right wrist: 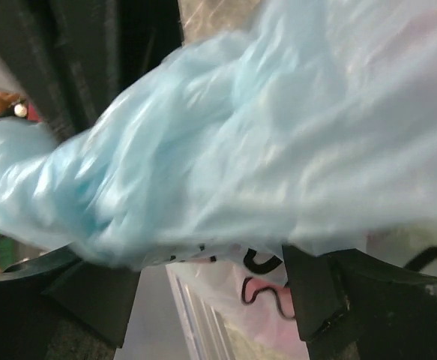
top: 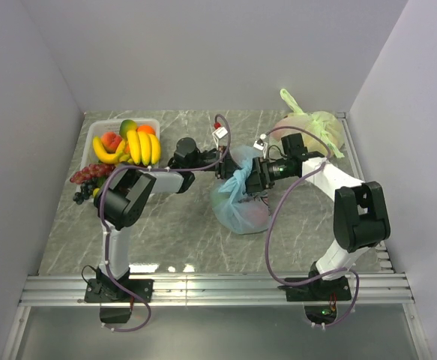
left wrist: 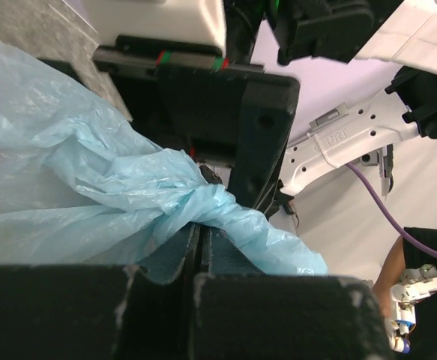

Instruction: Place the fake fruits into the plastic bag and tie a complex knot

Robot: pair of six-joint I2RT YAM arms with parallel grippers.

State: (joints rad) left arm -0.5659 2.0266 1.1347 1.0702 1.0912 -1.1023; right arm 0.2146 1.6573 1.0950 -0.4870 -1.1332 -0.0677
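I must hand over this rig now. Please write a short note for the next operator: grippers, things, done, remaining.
Left gripper: shut on a twisted ear of the plastic bag.
Right gripper: open, the bag's bunched neck across its fingertips.
Bag sits between both grippers; its contents are unclear.
Bananas and other fruits lie in the white tray, grapes beside it.
Done: neck gathered. Left: tie it off.

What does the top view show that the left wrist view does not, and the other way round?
Top view only: bananas, grapes, a tray, a tied green bag. Left wrist only: the pinch itself, the left hand shut on a twisted strand of the blue bag. Both: the blue bag and the right arm.
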